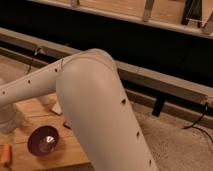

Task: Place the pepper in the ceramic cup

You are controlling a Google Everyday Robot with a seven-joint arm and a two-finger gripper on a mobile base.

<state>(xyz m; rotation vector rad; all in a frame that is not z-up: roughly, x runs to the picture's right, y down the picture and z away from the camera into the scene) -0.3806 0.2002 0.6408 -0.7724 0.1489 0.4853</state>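
Observation:
The orange pepper [4, 154] lies on the wooden table [75, 150] at the left edge of the camera view, only partly in the picture. My arm's big white elbow [95, 100] fills the middle, and the forearm [25, 90] runs off to the left. The gripper is past the left edge, out of view. A pale rounded shape [7, 120] sits under the forearm at the left edge, above the pepper. I cannot tell whether it is the wrist or the ceramic cup. Another pale, cup-like thing shows partly behind the forearm, above the bowl.
A dark purple glossy bowl [44, 141] stands on the table right of the pepper. A small white object [56, 106] and a small brown one [65, 125] lie behind it near the arm. A grey rail [165, 85] and carpeted floor [180, 145] lie to the right.

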